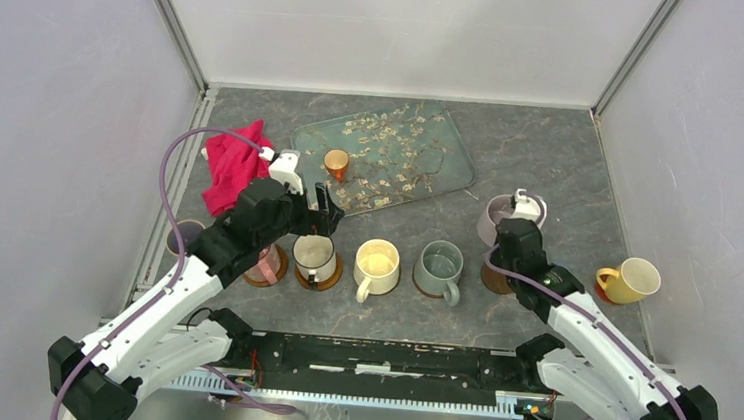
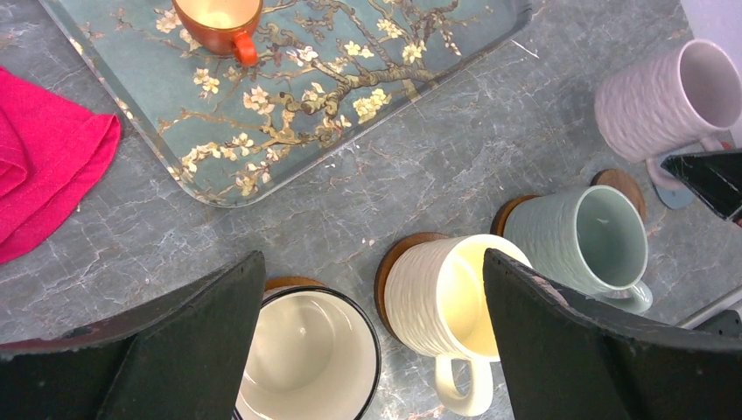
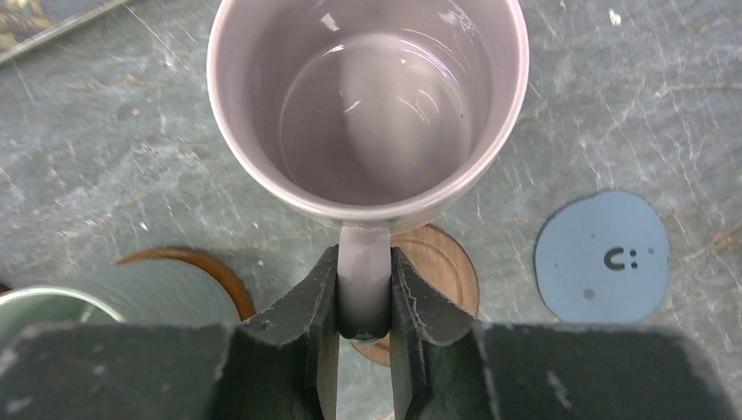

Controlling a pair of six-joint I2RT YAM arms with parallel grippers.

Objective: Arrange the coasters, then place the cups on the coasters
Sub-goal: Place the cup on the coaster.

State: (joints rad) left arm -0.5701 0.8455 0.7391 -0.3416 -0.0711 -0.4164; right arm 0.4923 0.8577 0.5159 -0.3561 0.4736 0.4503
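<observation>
firmly, right gripper (image 3: 363,267) pinches mauve cup's (image 3: 367,114) handle (over a brown coaster's (image 3: 444,271) edge); left gripper (image 2: 372,262) gapes, empty.

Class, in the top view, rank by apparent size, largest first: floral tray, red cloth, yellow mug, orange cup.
1. floral tray
2. red cloth
3. yellow mug
4. orange cup, clearly smallest

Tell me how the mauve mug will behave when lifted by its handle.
Glazed and rigid, the mauve mug probably feels slick and chips if knocked. With the right gripper pinching only its thin handle, it may swing or tilt.
</observation>
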